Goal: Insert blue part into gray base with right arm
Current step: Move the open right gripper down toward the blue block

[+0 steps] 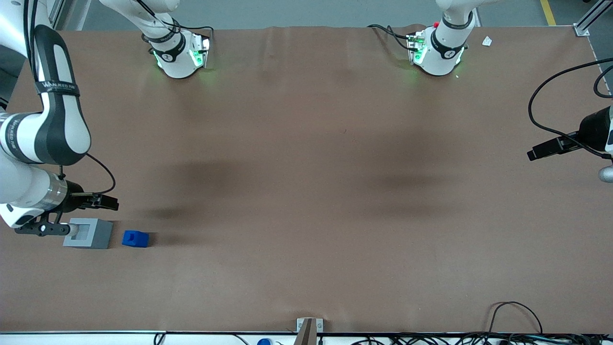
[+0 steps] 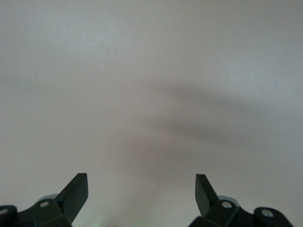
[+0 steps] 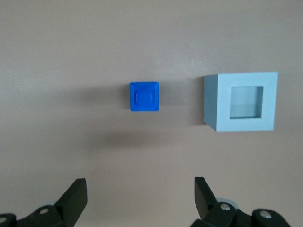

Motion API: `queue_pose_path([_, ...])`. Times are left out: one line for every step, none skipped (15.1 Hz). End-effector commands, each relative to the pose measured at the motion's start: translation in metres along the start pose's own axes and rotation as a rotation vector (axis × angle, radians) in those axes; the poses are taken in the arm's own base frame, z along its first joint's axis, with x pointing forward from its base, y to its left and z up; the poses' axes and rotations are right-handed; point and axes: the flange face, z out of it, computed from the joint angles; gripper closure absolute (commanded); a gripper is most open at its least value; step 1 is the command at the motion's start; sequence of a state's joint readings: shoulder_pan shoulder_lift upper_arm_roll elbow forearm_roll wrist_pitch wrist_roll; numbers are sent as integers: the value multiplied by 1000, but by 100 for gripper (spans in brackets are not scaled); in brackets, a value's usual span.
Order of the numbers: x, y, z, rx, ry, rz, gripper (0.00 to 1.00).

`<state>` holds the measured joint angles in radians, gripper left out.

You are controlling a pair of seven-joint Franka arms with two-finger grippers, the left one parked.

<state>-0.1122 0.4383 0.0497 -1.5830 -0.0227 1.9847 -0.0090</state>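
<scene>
Hovering open gripper (image 3: 137, 196), blue part (image 3: 144, 96) apart

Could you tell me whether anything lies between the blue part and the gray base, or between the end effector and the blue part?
Nothing visible does. The blue part sits beside the gray base with bare table between them. The right arm's end effector hangs open above, fingers empty, with only brown table between it and the part.

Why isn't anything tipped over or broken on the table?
Nothing stands out. The blue part sits flat on the table, apart from the gray base, which is upright with its recess empty. The tool hangs above them, open and holding nothing. Nothing looks spilled, cracked or crooked.
</scene>
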Motion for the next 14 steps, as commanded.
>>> queue_pose_path([11, 2, 28, 17, 22, 20, 0])
queue_pose_path([14, 3, 39, 18, 26, 22, 0])
queue_pose_path([17, 7, 47, 22, 30, 30, 0])
queue_pose_path([18, 7, 54, 28, 25, 33, 0])
queue_pose_path([20, 8, 61, 37, 19, 39, 0])
queue_pose_path([21, 7, 67, 47, 13, 45, 0])
queue_pose_path([22, 7, 71, 54, 10, 49, 0])
queue_pose_path([24, 7, 77, 53, 17, 50, 0])
queue_pose_path([28, 9, 84, 54, 28, 52, 0])
queue_pose_path([29, 8, 90, 56, 33, 53, 0])
queue_pose_path([30, 5, 94, 55, 30, 50, 0])
queue_pose_path([30, 3, 101, 53, 21, 45, 0])
queue_pose_path([31, 6, 107, 51, 22, 47, 0])
queue_pose_path([34, 7, 111, 50, 39, 47, 0])
